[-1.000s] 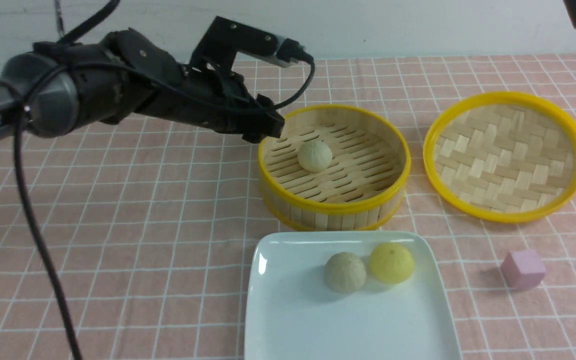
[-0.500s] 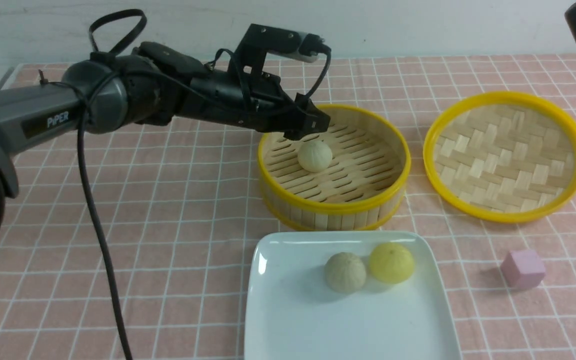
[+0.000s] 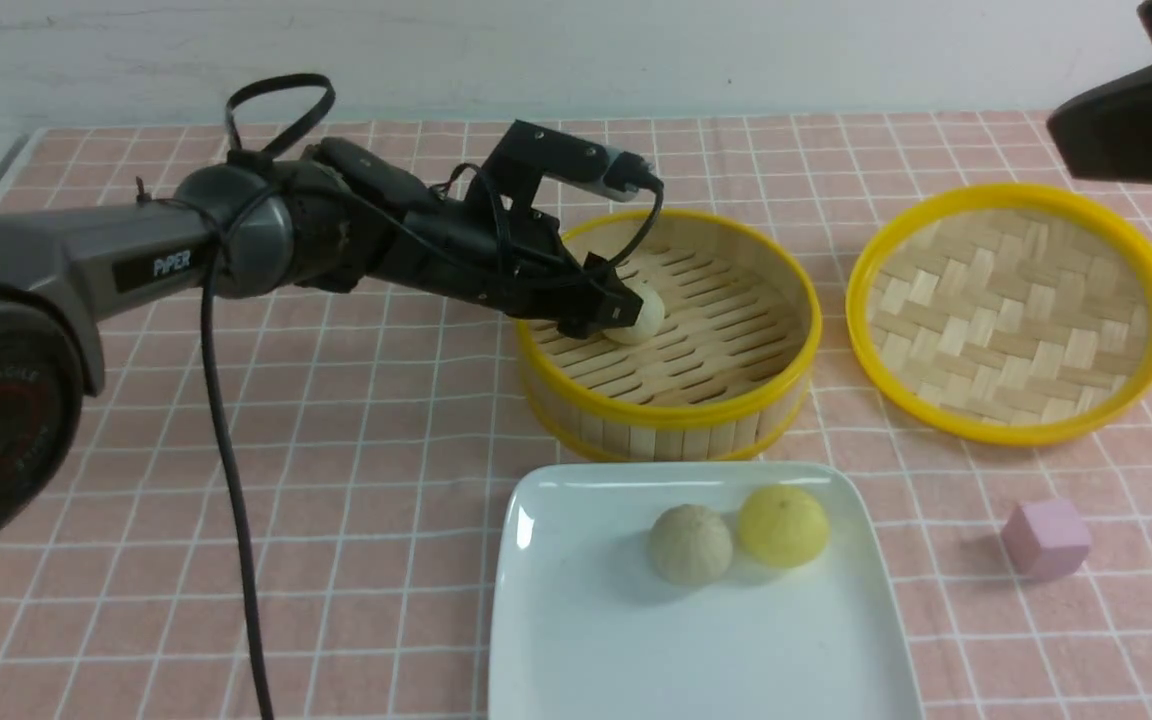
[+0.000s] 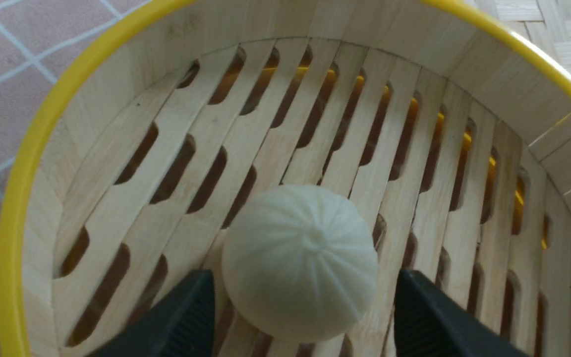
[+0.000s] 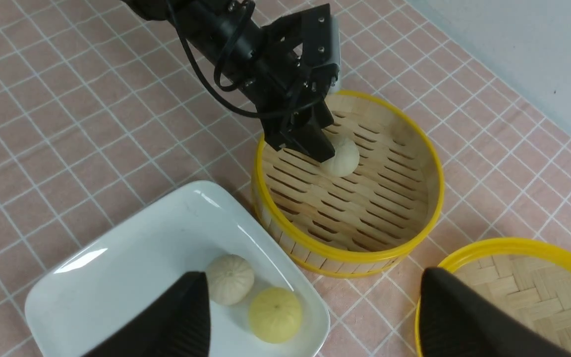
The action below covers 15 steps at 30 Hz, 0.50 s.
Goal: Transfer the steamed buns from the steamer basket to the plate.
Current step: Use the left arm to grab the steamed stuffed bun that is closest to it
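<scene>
Nearest the robot, a large glossy white square plate (image 3: 586, 620) is laid on the pink checked tablecloth (image 3: 336, 450). Two buns are already set on its far half: a pale beige-grey pleated bun (image 3: 690, 543) and a round yellow pleated bun (image 3: 783, 525), touching each other. Bare plate is left on their left and near sides, judged room enough for a third. To the right of the plate a small pink cube (image 3: 1046, 538) is seen lying apart (it plays no part in the task).

Just beyond the plate stands the round deep bamboo steamer basket with yellow rims (image 3: 666, 410), placed close so that each carry is short. On its slatted floor, towards the left, the last pale pleated bun (image 4: 300, 260) is found, knot upward. The left gripper (image 3: 608, 312) is reached over the basket's left rim and lowered inside. Its jaws are spread open and set one on each side of the bun, and a thin gap is visible on either side in the left wrist view, so nothing is gripped yet. This straddle is judged to be the set-up for closing on the bun's widest part.

Right of the basket the shallow yellow-rimmed woven-bamboo lid (image 3: 1011, 310) is laid woven side up, out of the way. The right gripper (image 5: 313, 275) is held high at the far right, jaws wide apart and empty, clear of the left arm's path.
</scene>
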Motion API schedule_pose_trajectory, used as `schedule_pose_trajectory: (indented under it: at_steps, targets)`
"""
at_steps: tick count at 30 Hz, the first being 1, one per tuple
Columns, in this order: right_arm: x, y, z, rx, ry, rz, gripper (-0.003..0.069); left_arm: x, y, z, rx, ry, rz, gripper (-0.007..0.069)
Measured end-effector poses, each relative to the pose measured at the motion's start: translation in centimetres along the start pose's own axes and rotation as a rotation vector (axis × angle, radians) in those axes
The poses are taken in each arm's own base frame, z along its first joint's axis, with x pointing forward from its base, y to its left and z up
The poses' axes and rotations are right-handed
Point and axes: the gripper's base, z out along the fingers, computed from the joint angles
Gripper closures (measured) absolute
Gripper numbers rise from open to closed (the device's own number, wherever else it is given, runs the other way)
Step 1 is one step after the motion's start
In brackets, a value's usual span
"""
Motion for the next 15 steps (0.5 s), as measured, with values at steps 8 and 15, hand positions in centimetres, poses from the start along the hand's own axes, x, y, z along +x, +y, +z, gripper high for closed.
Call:
schedule_pose_trajectory:
  at_steps: [8,15]
  targets:
    - [0.0,0.0,0.0,-0.001,-0.002,0.001,0.011,0.0,-0.8,1.0,-0.027,-0.004,0.087,0.0133]
    - [0.0,0.0,0.0,-0.001,-0.002,0.001,0.011,0.0,-2.5,2.8,-0.108,-0.024,0.139,0.0199]
